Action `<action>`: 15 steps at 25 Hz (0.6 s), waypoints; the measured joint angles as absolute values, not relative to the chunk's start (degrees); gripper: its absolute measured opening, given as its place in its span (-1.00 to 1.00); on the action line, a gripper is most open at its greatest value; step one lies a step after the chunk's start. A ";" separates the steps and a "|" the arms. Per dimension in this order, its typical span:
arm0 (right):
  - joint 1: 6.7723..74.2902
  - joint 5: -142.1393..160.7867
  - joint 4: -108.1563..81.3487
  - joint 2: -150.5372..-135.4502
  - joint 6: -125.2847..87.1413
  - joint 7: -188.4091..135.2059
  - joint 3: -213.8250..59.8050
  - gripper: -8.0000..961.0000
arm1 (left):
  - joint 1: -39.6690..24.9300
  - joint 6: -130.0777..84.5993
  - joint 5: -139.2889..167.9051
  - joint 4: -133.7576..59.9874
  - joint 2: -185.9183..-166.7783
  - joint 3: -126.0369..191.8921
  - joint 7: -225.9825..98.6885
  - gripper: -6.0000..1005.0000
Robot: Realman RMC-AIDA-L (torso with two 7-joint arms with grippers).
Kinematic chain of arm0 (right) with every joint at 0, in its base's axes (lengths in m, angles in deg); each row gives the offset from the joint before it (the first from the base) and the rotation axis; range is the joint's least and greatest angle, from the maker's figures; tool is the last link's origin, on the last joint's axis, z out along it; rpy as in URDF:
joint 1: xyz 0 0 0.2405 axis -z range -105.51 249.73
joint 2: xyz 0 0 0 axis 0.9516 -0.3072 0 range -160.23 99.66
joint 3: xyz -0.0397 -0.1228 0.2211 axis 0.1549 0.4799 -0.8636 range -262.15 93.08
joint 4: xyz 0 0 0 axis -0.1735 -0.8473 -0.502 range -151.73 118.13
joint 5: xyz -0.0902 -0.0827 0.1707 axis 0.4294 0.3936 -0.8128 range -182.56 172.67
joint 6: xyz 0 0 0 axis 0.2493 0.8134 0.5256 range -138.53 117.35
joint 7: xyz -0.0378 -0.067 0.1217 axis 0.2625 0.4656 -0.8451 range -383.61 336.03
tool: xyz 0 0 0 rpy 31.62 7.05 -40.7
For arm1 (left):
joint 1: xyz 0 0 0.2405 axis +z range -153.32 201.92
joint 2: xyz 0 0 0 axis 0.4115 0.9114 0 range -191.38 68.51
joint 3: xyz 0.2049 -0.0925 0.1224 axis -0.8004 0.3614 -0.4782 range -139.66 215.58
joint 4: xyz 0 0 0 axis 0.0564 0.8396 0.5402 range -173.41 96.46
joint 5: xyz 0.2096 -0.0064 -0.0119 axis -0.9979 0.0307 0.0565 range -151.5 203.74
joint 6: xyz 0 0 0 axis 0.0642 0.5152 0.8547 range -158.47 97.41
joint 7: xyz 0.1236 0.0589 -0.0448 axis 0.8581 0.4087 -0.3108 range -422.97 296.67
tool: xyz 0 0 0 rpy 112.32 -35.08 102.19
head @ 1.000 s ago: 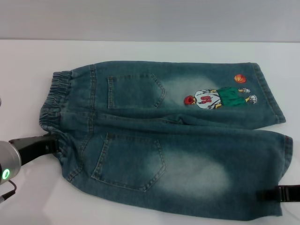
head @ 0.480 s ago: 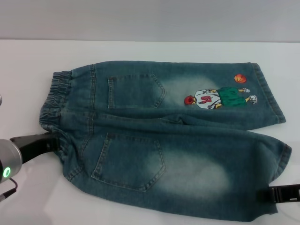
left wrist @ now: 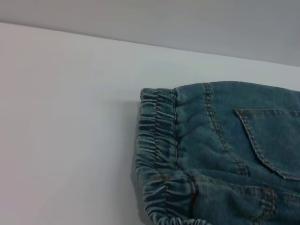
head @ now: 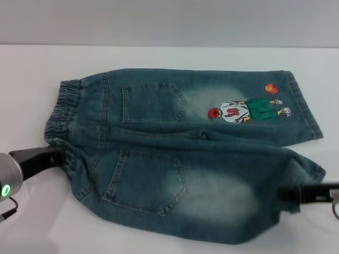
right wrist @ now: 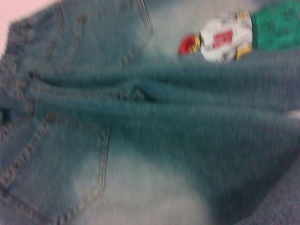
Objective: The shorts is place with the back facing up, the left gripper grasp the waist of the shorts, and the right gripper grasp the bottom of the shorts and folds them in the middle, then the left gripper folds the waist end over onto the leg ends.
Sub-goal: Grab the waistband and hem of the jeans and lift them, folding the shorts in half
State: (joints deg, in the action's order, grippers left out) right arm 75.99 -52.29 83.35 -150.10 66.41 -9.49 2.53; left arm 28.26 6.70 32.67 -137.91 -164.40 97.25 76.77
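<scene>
The shorts [head: 185, 132] lie back up on the white table [head: 32, 69], two patch pockets showing. The waist [head: 63, 106] is at the left and the leg ends at the right. My left gripper [head: 61, 156] is shut on the near corner of the waist, which bunches at its tips. My right gripper [head: 283, 194] is shut on the bottom of the near leg, holding that hem raised and drawn inward. The far leg hem [head: 304, 106] lies flat beside the cartoon embroidery [head: 246, 110]. The left wrist view shows the ruffled waistband [left wrist: 157, 140]. The right wrist view shows the embroidery [right wrist: 225, 35] and a pocket [right wrist: 56, 178].
Bare white table surrounds the shorts on the left, far side and near side. A grey wall [head: 169, 21] runs behind the table's far edge.
My right gripper has moved left and up with the near leg hem, so that leg now looks shorter. My left gripper has lifted the waist corner slightly.
</scene>
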 joint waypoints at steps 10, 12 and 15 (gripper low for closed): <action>75.63 -52.23 84.43 -150.00 53.60 -2.12 2.74 -0.89 | 29.74 5.32 28.09 -138.35 -166.81 100.55 76.77 -0.88; 76.03 -52.63 83.32 -150.02 47.35 1.94 3.33 -0.88 | 30.46 4.31 26.03 -138.31 -168.12 101.69 76.77 -0.88; 76.11 -54.51 79.51 -150.03 37.03 7.66 5.06 -0.87 | 31.50 2.35 21.86 -137.62 -170.74 103.76 76.78 -0.88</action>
